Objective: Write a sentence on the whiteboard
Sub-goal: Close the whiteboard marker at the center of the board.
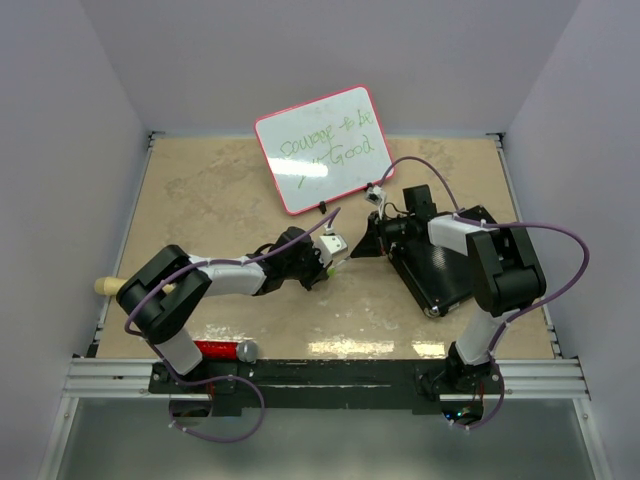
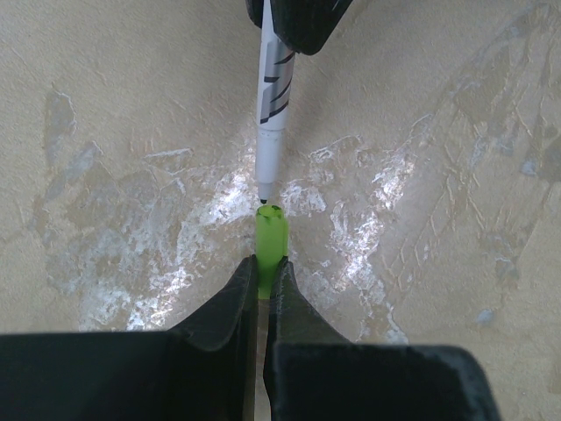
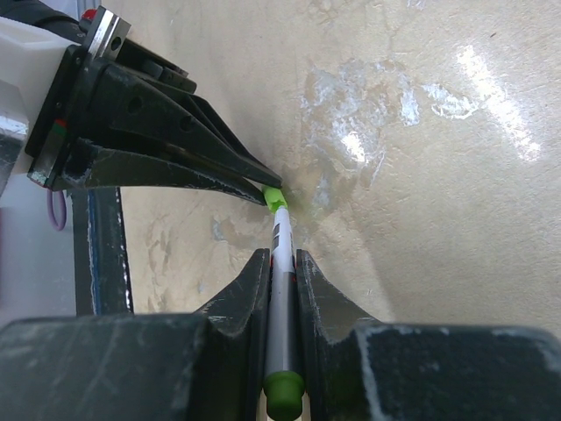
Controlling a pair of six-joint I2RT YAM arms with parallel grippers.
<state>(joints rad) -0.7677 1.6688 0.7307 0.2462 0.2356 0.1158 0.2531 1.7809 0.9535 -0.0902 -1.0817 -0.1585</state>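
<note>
Left gripper (image 2: 261,266) around green cap (image 2: 270,230), base unseen

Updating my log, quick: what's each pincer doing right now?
Left pincer: closed on the green cap.
Right pincer: closed on the marker.

Scrawled in green across the whiteboard (image 1: 322,150): seemingly "Courage to be" above "Good", upper line only partly legible. Black print on the marker (image 2: 273,83), too blurred to read.
</note>
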